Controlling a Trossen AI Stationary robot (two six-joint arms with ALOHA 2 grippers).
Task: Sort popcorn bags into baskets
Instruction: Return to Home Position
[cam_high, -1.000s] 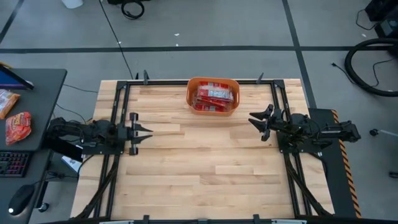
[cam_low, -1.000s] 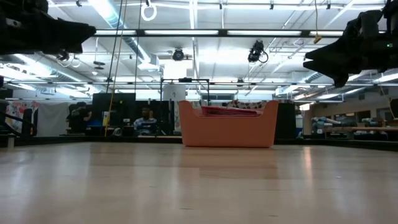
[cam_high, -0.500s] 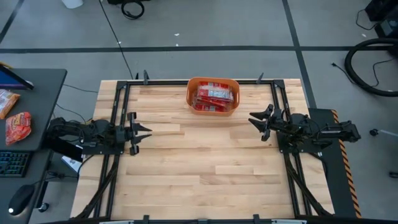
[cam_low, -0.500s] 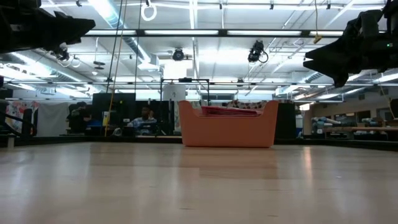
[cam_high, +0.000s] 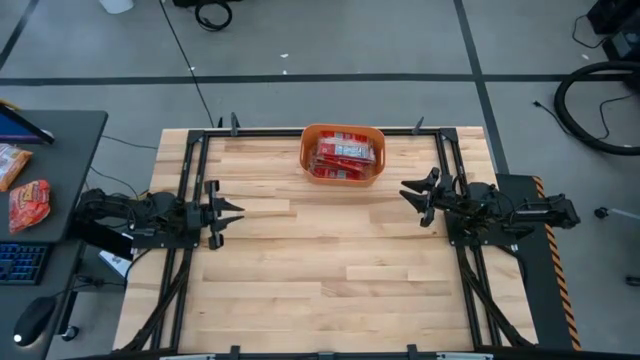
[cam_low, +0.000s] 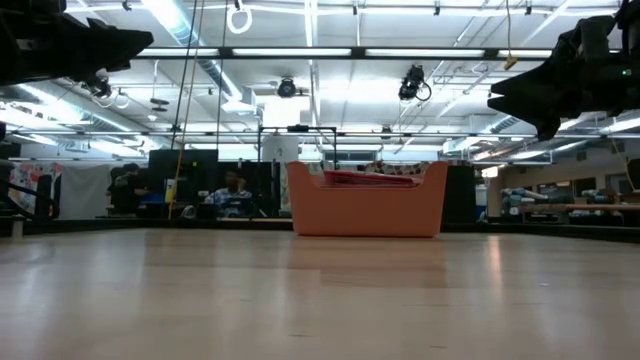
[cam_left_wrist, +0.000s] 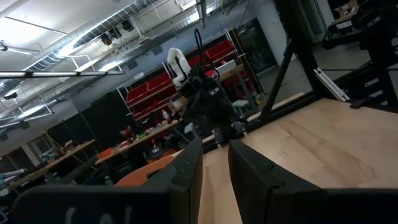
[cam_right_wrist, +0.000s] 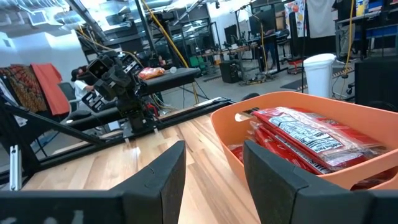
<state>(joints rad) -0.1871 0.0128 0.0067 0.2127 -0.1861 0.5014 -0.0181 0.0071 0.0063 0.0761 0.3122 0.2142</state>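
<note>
Left gripper (cam_high: 225, 213), fingers slightly parted and empty, hangs at the left edge of the pale wooden worktop (cam_high: 330, 260); the right gripper (cam_high: 418, 200), spread and empty, hangs opposite. The red-and-cream popcorn bags (cam_high: 345, 152) fill the orange plastic tub (cam_high: 304, 150), so both arms look parked.

1. Bright up there: ceiling strip lights (cam_low: 330, 52) blaze above the orange basket (cam_low: 366, 205), glaring white.
2. Around the basket the table (cam_high: 330, 250) sits evenly lit, with soft, faint shadows.
</note>
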